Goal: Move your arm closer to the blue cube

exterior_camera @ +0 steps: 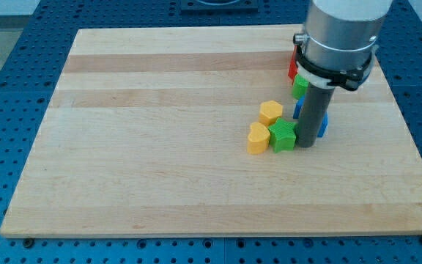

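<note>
You have my tip planted just right of the green star block, touching or nearly so. The blue cube hides mostly behind the rod, on its far-right side. No jaws exist here. Yellow blocks huddle left on the smooth wooden counter.

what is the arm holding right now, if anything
Nothing is held: my tip only rests on the board, right beside the green star block, with the blue block mostly hidden behind it.

Board pale wood, smooth matt grain; rod matt dark; arm brushed grey metal; blocks matt.
</note>
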### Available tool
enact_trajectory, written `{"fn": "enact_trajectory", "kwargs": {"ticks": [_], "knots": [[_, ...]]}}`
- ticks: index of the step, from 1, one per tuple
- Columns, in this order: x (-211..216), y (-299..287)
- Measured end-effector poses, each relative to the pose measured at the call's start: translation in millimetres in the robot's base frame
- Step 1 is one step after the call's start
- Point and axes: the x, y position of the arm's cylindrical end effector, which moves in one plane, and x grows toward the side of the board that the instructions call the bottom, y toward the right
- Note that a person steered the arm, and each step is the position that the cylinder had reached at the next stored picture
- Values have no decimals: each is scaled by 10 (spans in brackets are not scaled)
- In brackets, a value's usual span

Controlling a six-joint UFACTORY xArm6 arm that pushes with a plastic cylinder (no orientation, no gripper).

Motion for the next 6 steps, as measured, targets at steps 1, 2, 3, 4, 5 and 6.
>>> {"fn": "enact_trajectory", "kwargs": {"ticks": [1,2,3,4,5,6], "knots": [[130,295],[166,765],[-26,1050],[-72,959],[-112,678],[-207,615]]}}
